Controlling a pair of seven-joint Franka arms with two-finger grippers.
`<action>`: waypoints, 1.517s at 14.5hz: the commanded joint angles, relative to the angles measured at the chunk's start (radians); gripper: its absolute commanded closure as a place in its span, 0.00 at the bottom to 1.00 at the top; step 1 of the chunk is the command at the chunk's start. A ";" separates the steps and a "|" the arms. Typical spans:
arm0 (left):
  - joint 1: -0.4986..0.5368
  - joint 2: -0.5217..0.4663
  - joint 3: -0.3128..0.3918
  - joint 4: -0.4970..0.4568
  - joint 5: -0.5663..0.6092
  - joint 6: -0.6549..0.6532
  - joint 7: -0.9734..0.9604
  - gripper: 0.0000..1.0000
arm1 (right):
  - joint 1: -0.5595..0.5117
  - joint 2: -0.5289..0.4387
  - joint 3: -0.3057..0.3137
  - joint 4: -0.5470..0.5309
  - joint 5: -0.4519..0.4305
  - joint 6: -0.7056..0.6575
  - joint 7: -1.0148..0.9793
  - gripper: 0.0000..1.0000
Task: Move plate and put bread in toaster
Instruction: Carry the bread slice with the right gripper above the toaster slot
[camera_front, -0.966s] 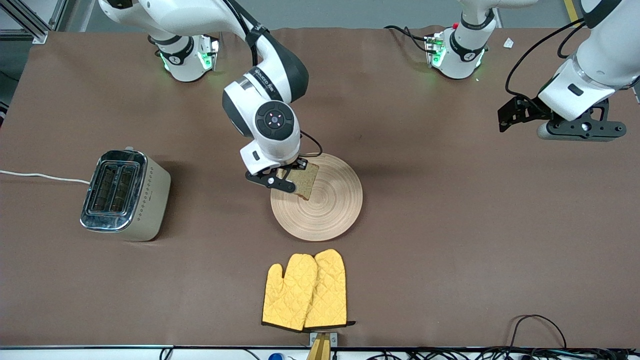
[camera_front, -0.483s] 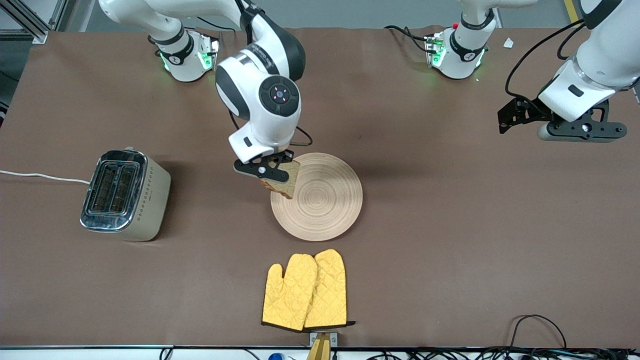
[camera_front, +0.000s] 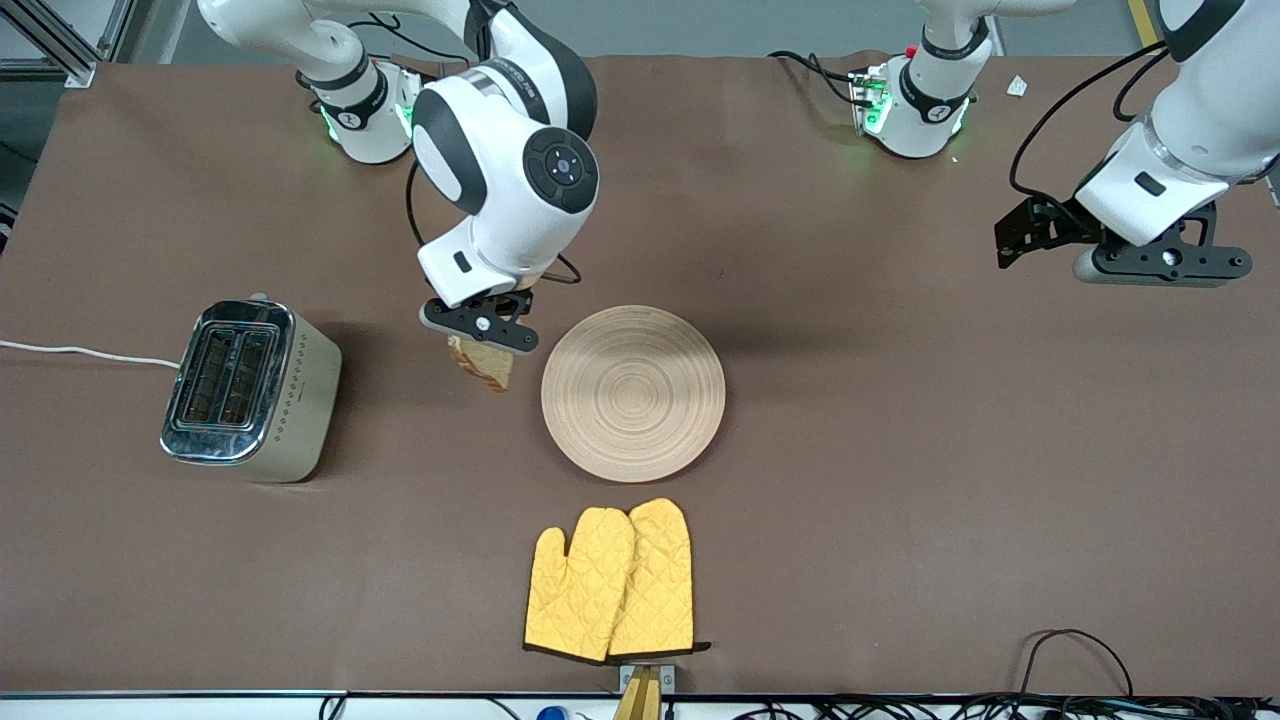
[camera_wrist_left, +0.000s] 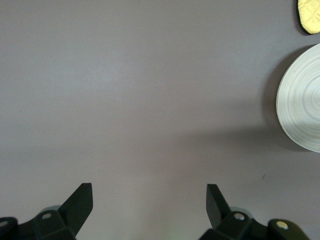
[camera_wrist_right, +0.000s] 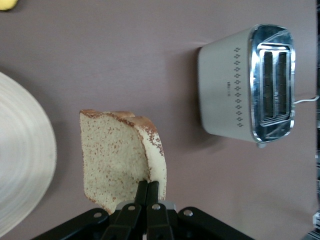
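Observation:
My right gripper (camera_front: 482, 338) is shut on the bread (camera_front: 483, 366), a speckled slice with a brown crust that hangs edge-down in the air over bare table between the plate and the toaster. In the right wrist view the bread (camera_wrist_right: 120, 157) is pinched at its edge by the right gripper (camera_wrist_right: 148, 186). The round light-wood plate (camera_front: 633, 392) lies mid-table with nothing on it. The cream toaster (camera_front: 250, 391) with chrome top and two slots stands toward the right arm's end; the right wrist view shows the toaster (camera_wrist_right: 247, 85) too. My left gripper (camera_wrist_left: 150, 192) is open, raised over the left arm's end.
A pair of yellow oven mitts (camera_front: 612, 582) lies nearer the front camera than the plate. The toaster's white cord (camera_front: 85, 352) runs off the table's end. Cables lie along the table's front edge (camera_front: 1075, 660).
My right gripper has lifted the bread off the plate and carried it toward the toaster; the plate now lies bare. The left arm has not moved.

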 joint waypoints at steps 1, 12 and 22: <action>-0.001 -0.001 0.000 -0.005 -0.014 0.014 -0.007 0.00 | -0.007 -0.055 -0.010 -0.048 -0.053 -0.053 -0.047 1.00; -0.003 -0.001 0.000 -0.022 -0.011 0.014 -0.006 0.00 | -0.014 -0.066 -0.010 -0.146 -0.388 -0.251 -0.133 1.00; -0.001 -0.013 -0.001 -0.036 -0.009 0.009 -0.015 0.00 | -0.096 -0.060 -0.010 -0.197 -0.560 -0.283 -0.233 1.00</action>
